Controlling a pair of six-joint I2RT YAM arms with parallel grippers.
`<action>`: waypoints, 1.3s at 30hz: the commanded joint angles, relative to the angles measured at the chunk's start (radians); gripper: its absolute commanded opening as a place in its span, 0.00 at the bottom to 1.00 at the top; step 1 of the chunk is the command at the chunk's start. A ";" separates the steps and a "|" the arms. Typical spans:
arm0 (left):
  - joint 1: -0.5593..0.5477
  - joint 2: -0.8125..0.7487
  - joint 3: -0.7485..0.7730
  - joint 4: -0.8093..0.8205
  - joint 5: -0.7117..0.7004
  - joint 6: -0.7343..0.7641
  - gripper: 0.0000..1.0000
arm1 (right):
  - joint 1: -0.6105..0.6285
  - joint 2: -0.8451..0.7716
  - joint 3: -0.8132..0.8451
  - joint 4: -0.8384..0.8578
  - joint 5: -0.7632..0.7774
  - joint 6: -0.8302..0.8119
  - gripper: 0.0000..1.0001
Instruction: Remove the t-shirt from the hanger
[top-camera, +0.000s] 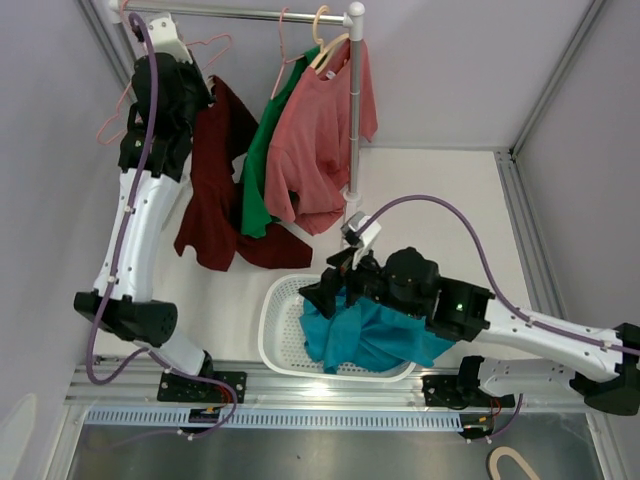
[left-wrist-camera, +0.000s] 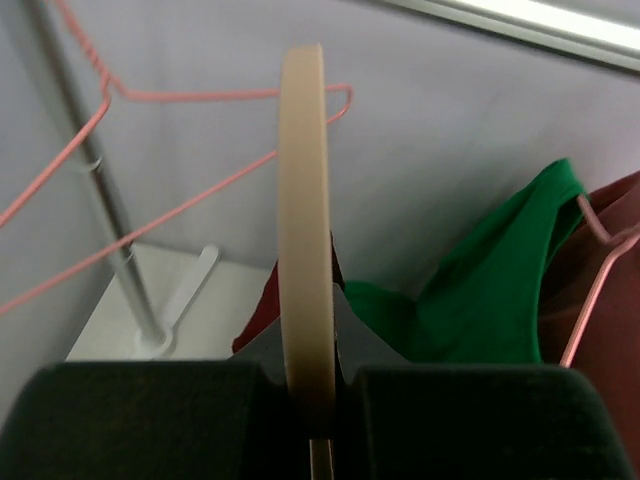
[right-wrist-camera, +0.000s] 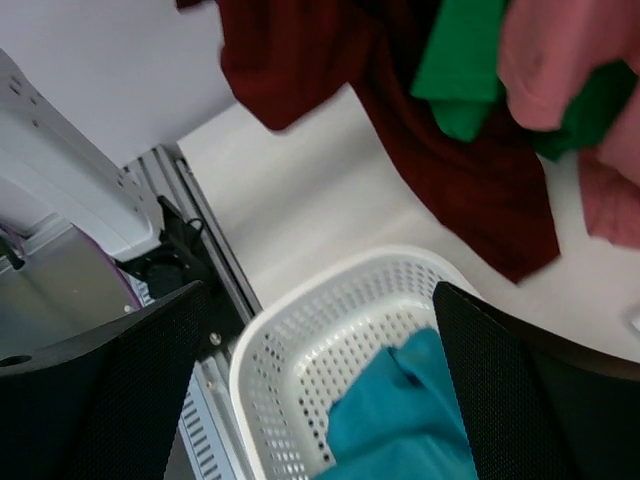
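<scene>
A dark red t-shirt (top-camera: 215, 175) hangs below my left gripper (top-camera: 168, 42) at the rail's left end. In the left wrist view my left gripper (left-wrist-camera: 318, 375) is shut on a beige wooden hanger (left-wrist-camera: 303, 200), with dark red cloth (left-wrist-camera: 262, 312) just beneath it. My right gripper (top-camera: 322, 290) is open and empty, high over a white basket (top-camera: 275, 310) that holds a teal t-shirt (top-camera: 370, 335). The right wrist view shows the right gripper (right-wrist-camera: 320, 390) with its jaws wide apart above the basket rim (right-wrist-camera: 300, 310) and the teal shirt (right-wrist-camera: 410, 425).
A green shirt (top-camera: 258, 160) and a salmon shirt (top-camera: 315, 140) hang on hangers from the rail (top-camera: 250, 14). The rack's upright pole (top-camera: 353, 110) stands just behind the basket. An empty pink wire hanger hangs near my left gripper. Grey walls enclose the table.
</scene>
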 joint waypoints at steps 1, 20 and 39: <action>-0.041 -0.161 -0.050 -0.026 -0.234 -0.070 0.01 | 0.019 0.063 0.033 0.274 -0.096 -0.091 0.99; -0.114 -0.399 -0.267 -0.192 -0.515 -0.113 0.01 | 0.086 0.630 0.520 0.558 -0.307 -0.163 1.00; -0.114 -0.255 -0.285 -0.014 -0.577 -0.037 0.01 | 0.197 0.414 0.334 0.328 -0.129 -0.105 0.00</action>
